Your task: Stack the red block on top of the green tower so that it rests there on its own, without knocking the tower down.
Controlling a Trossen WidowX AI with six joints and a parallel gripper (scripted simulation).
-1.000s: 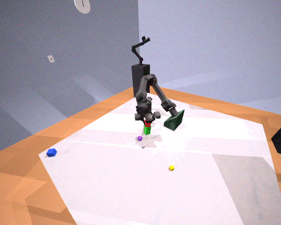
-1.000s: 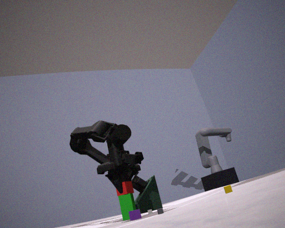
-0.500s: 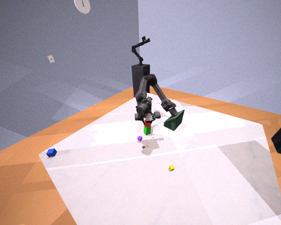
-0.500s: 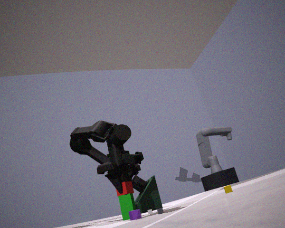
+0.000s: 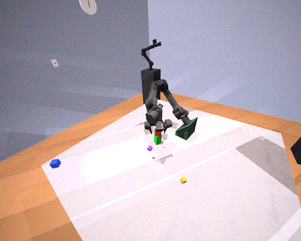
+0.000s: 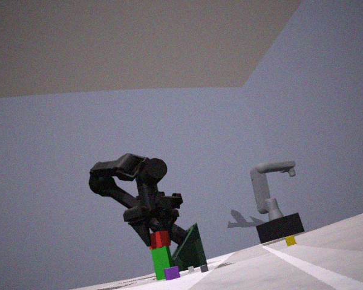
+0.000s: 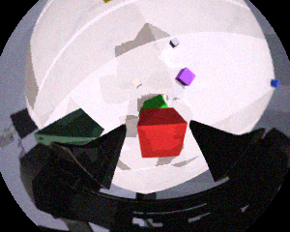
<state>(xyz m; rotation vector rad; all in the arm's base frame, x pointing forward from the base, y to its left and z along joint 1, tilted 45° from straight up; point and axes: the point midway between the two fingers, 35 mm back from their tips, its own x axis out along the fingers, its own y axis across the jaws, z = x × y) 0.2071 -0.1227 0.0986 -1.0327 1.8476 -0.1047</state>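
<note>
Wrist cam: small red cube block (image 7: pixel 162 131) sits atop tall green block tower (image 7: pixel 155 102), centred btwn fingers of black gripper (image 7: pixel 157 143), jaws wide apart, no contact. Retreat straight up imo.

No text, label, brand or number can be read anywhere in these views. The round wall clock (image 5: pixel 88 5) — high above the arm's dark pedestal (image 5: pixel 150 80) and to its left — shows only a dark hand, no numerals. The small pale plate (image 5: pixel 54 63) on the same wall, lower and further left of the pedestal, carries a mark too small to make out.
</note>
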